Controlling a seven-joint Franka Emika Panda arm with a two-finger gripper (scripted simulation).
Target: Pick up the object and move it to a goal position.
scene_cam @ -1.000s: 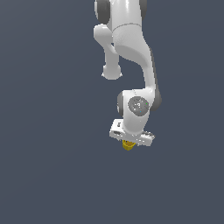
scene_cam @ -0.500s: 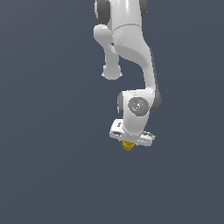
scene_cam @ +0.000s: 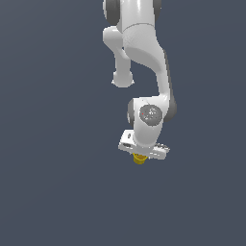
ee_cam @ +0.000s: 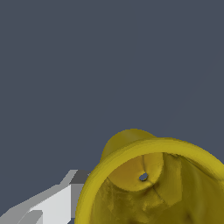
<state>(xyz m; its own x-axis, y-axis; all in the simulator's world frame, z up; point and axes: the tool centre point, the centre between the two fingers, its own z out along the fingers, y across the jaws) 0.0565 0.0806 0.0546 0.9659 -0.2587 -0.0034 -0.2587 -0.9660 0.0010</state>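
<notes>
Exterior view: I see the white arm [scene_cam: 144, 53] coming down from the top of the frame, bending at a round joint and ending in the gripper [scene_cam: 140, 156], whose flat white body sits tilted, its end toward the exterior view's right a little lower. Directly beneath that body the cup [scene_cam: 140, 159] peeks out as a small yellow lump, touching the underside of the hand. Most of it is hidden, and I cannot make out the fingers themselves from here. Everything else is a plain dark grey-blue backdrop, so I cannot tell whether the cup rests on a surface or hangs in the air.

On the wrist view the cup [ee_cam: 153, 183] fills much of the picture. I look straight into its hollow, with the wide rim nearest and a small hole in the narrower base. One white finger [ee_cam: 52, 203] lies just beside its outer wall, at the rim. The other finger is out of frame, so I cannot tell whether the jaws clamp the cup or merely flank it.
</notes>
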